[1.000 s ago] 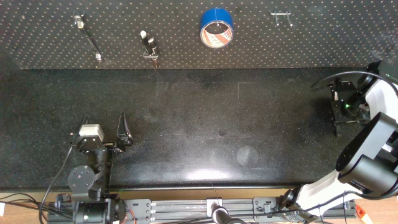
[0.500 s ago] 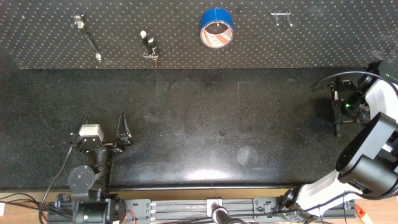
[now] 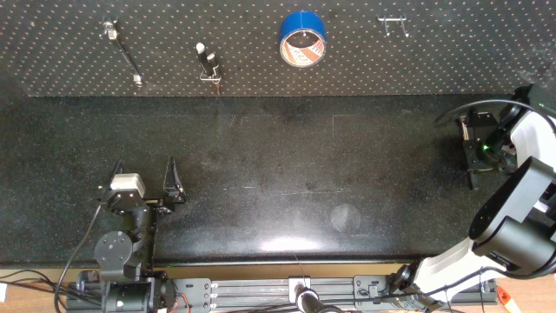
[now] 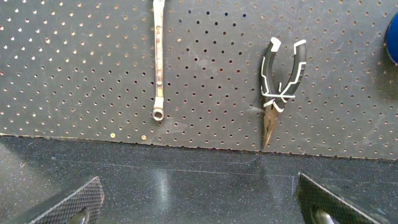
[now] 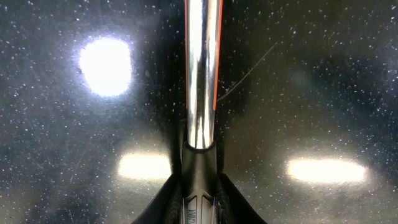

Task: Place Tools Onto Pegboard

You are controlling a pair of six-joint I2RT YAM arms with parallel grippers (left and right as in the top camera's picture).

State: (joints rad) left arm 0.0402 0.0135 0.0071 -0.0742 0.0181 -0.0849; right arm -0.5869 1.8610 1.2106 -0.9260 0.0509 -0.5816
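Overhead lamps glare off the glossy black worktop (image 5: 106, 65) and chrome tool shaft (image 5: 200, 74).

Black left arm (image 3: 126, 222), white-shelled right arm (image 3: 532, 130)

I'm looking down on a black speckled desk (image 3: 287, 148) that runs the full width, glossy enough to throw back light as a pale glare (image 3: 295, 244) near its front edge. A dark perforated pegboard (image 3: 486, 52) stands behind it as the back wall. The right wrist view shows bright reflections (image 5: 106, 65) on the desk.
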